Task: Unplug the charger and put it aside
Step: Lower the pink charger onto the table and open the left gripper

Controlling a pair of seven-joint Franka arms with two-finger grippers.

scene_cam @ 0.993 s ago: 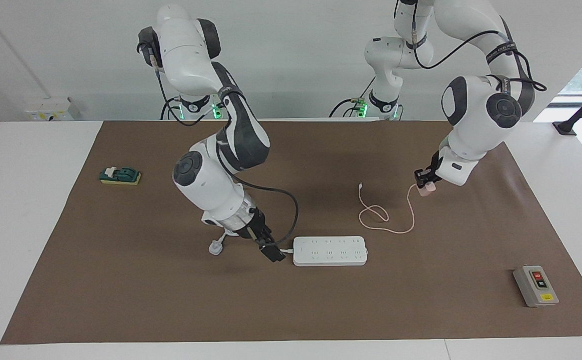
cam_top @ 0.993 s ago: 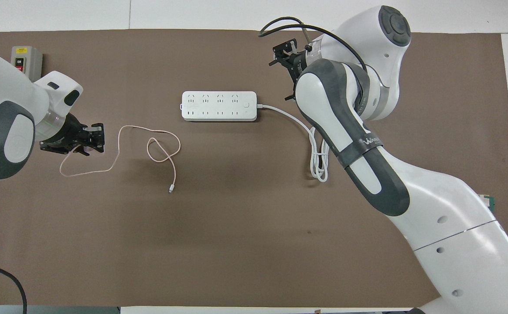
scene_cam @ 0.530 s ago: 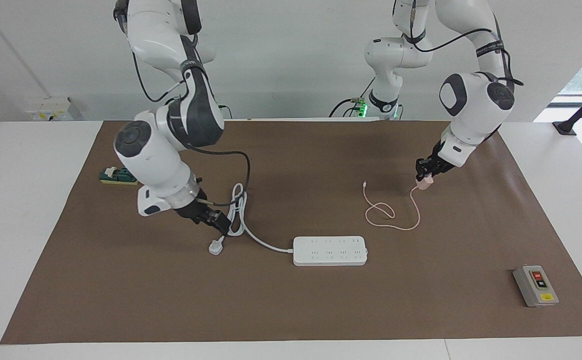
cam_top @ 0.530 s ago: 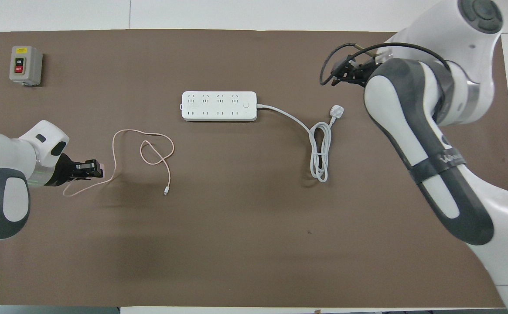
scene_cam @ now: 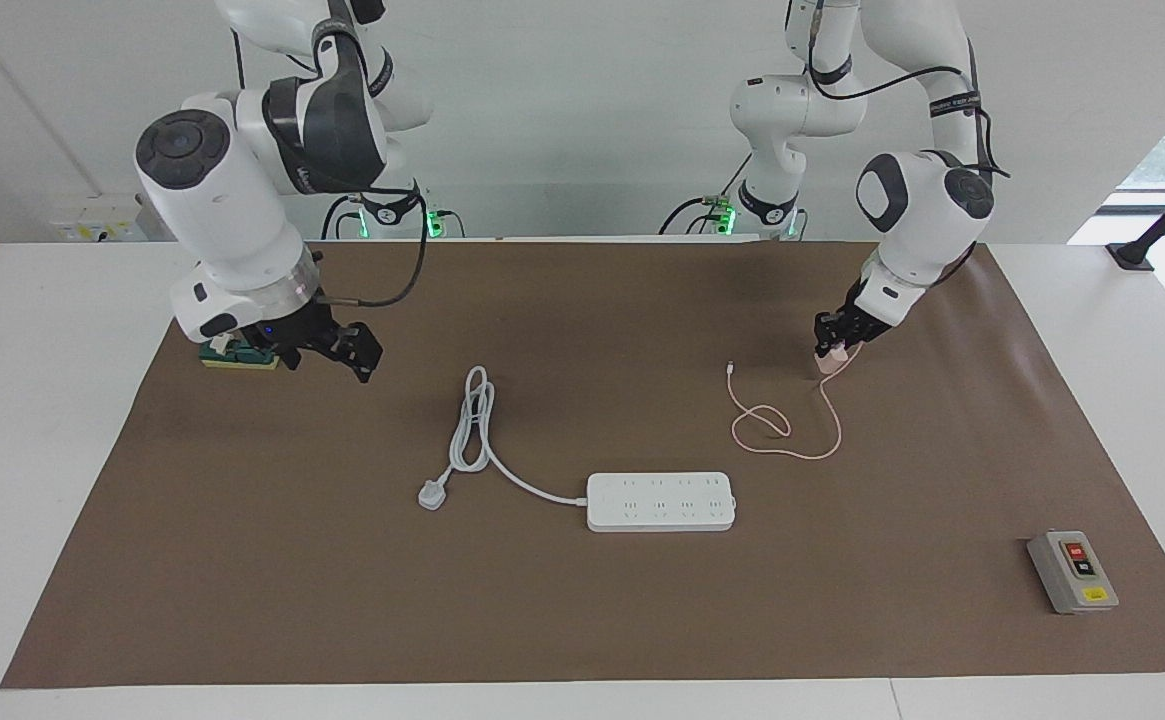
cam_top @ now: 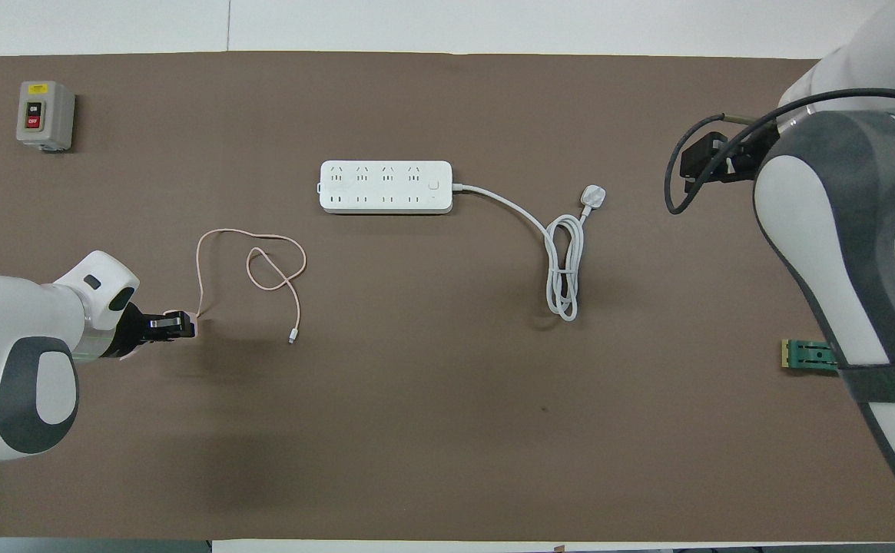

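Note:
The charger [scene_cam: 829, 364] is a small pale pink cube, unplugged, low at the brown mat toward the left arm's end. My left gripper [scene_cam: 832, 348] is shut on it from above. In the overhead view the left gripper [cam_top: 177, 326] covers the cube. The thin pink cable [scene_cam: 784, 440] trails from it in loops on the mat and also shows in the overhead view [cam_top: 263, 261]. The white power strip [scene_cam: 660, 501] lies mid-table, farther from the robots, with nothing plugged in; it also shows from above [cam_top: 386, 187]. My right gripper [scene_cam: 337, 352] hangs empty over the mat toward the right arm's end.
The strip's thick white cord [scene_cam: 472, 420] lies coiled, ending in a white three-pin plug [scene_cam: 431, 494]. A grey switch box [scene_cam: 1072, 570] stands farther out at the left arm's end. A green object on a yellow pad [cam_top: 808, 355] lies beside the right gripper.
My right arm has lifted away from the power strip and swung back toward its own end of the table. My left gripper has carried the charger nearer to the robots and lower, dragging the cable.

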